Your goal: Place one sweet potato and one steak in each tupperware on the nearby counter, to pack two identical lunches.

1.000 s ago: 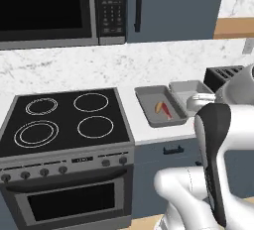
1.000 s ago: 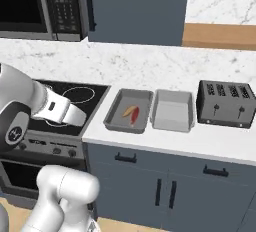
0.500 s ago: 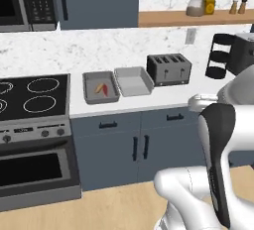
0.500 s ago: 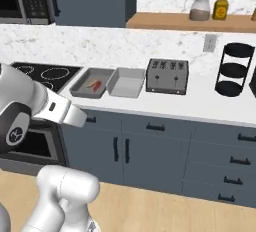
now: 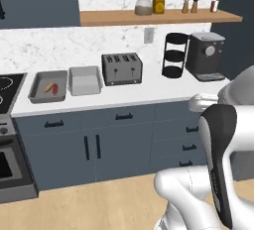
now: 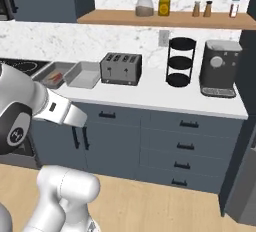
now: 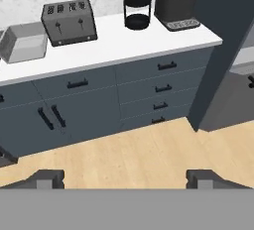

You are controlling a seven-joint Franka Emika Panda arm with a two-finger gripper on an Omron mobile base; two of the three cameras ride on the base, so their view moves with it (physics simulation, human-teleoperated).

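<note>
Spread, empty gripper [image 7: 124, 177] is aimed at floor; lighter grey rectangular tupperware tray [image 5: 85, 80] sits unfilled beside darker grey tray [image 5: 47, 86]; misjudged driving risks collision with long white counter [image 5: 149, 92].

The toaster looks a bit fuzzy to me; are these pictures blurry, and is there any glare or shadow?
Left base view: the toaster is soft-edged, its slots smeared, lighting flat and even. Right base view: no glare on the white counter, just a faint shadow under the toaster. Hand view: similarly soft, and the gripper fingertips sit dark and blurred at the bottom, wide apart.

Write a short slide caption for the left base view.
Two tupperware trays sit on the white counter beside a toaster.
</note>
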